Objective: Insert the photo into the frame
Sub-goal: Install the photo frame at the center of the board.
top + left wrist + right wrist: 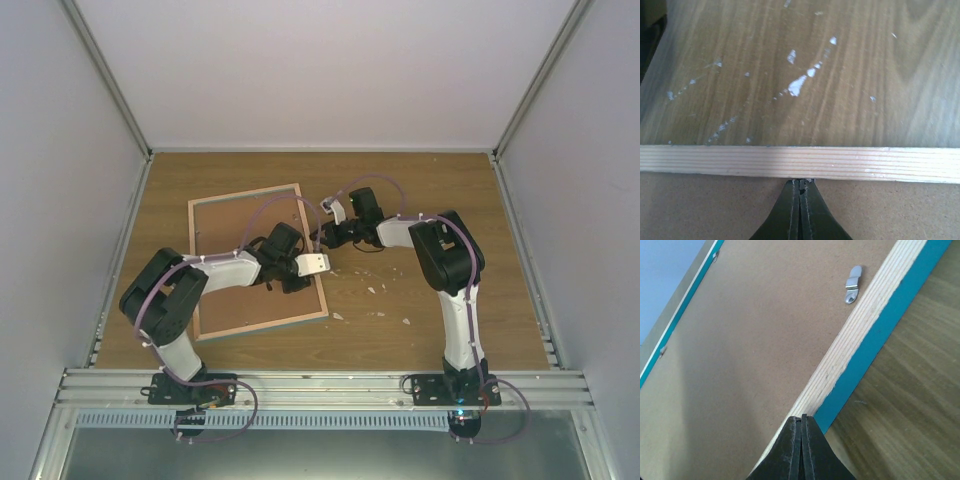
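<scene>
Both pincers are clenched and gripping nothing. My left gripper [800,182] is resting its closed tips against the rim of the large thin rectangular picture frame [262,325], which is teal on its outer side and pale layered wood on its edge. My right gripper [801,417], closed just as tight, is nosing at that same rim further along. The frame is lying face down on the left half of the wood-grain tabletop [420,200], with its brown fibreboard backing panel [740,340] facing up. The photo is not showing in any view, and I cannot tell whether it is sitting under that panel or somewhere else.

I am weighing the geometry now. The frame's long axis is running away from the arm bases, leaning slightly left at the far end. It is lying directly ahead of the left arm, which is reaching over the panel with its tips pointing outward across the right-hand long edge. The right arm is stretching leftward to meet that edge nearer the far corner, so I am judging the left arm the nearer one. A small silver metal turn clip [854,285] is sitting on the panel just beside the rim, ahead of the right gripper. White flecks [797,86] are lying on the table beyond the left one.
</scene>
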`<action>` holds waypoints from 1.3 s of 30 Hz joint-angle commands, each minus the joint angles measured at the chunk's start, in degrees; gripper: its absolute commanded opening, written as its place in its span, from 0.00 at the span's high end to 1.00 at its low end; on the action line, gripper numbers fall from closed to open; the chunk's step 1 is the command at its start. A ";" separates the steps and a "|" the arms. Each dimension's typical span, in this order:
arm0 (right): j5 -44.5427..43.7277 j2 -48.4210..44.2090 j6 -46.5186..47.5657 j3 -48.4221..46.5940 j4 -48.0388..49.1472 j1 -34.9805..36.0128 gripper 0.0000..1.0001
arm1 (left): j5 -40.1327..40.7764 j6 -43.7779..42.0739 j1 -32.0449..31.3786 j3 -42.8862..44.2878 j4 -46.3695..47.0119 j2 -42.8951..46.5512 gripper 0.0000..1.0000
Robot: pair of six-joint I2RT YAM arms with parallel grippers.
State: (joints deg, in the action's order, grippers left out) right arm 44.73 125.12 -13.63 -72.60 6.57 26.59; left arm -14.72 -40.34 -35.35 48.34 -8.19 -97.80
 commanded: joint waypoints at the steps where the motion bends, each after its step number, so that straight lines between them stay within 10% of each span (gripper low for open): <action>1: -4.95 5.99 0.19 4.90 -10.63 3.83 0.99 | 4.26 7.26 0.32 0.57 5.99 -5.24 1.00; 10: -5.10 5.92 0.10 4.72 -10.85 3.87 0.99 | 0.43 9.53 0.87 0.63 4.19 -1.15 0.99; 17: -5.36 4.89 0.63 3.48 -11.23 3.30 0.99 | -4.72 0.96 5.02 3.49 -5.29 2.96 0.61; 22: -4.94 5.05 0.83 3.39 -11.25 2.69 0.99 | -4.11 -6.53 7.65 4.73 -8.18 2.37 0.51; 39: -3.46 4.92 0.27 4.00 -10.87 2.46 0.99 | 1.34 3.75 4.02 11.16 -1.02 -7.05 0.62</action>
State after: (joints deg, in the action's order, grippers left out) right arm 43.31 125.19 -13.91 -72.44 8.67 27.11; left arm -16.86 -42.52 -32.03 55.70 -15.03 -101.03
